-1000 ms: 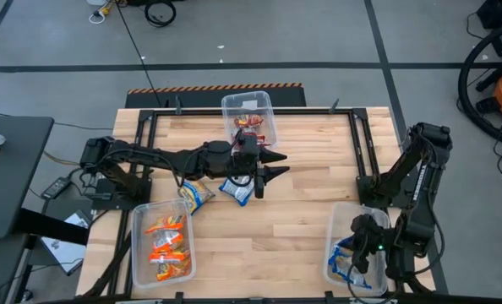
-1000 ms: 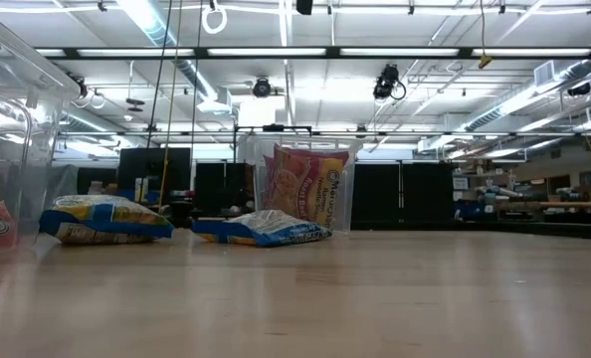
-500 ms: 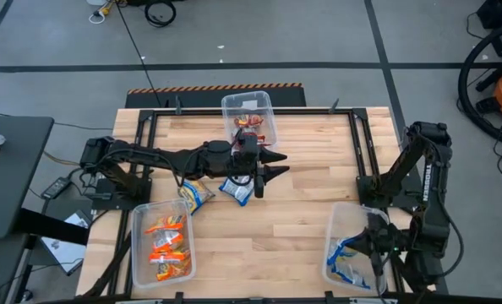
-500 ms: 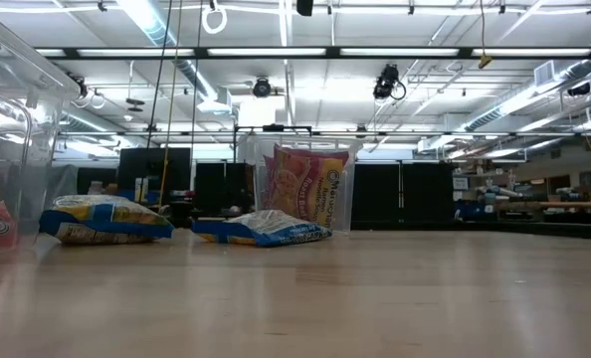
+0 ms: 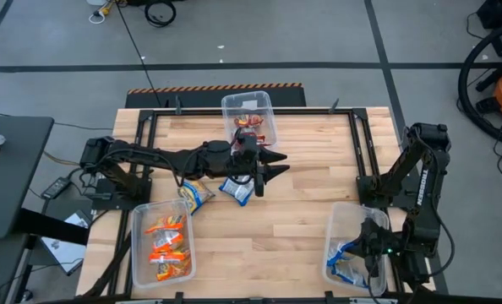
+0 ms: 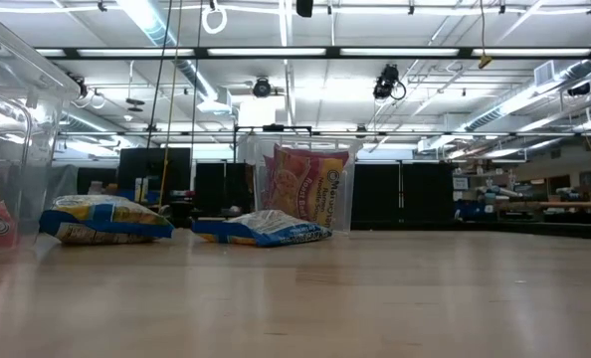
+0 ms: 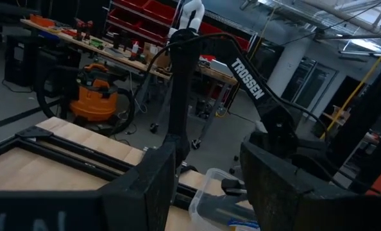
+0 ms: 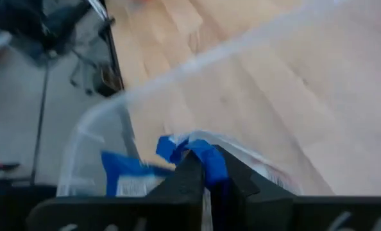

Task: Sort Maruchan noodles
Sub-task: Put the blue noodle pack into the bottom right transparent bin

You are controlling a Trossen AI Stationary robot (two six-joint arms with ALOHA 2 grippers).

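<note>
Right gripper (image 8: 206,186): jaws pinch a blue packet (image 8: 200,157) over the clear bin (image 5: 342,221) at the bench's near right corner.
Risk: let go off-centre, the packet may catch the bin's rim.
Left gripper (image 5: 270,165): jaws apart, empty, mid-bench.
Loose packets (image 5: 197,194): just beside it, unsorted; a low sweep could push them.

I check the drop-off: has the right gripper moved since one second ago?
Yes. In the high view the right gripper has shifted toward the near table edge over the right bin, pinching a blue packet.
</note>
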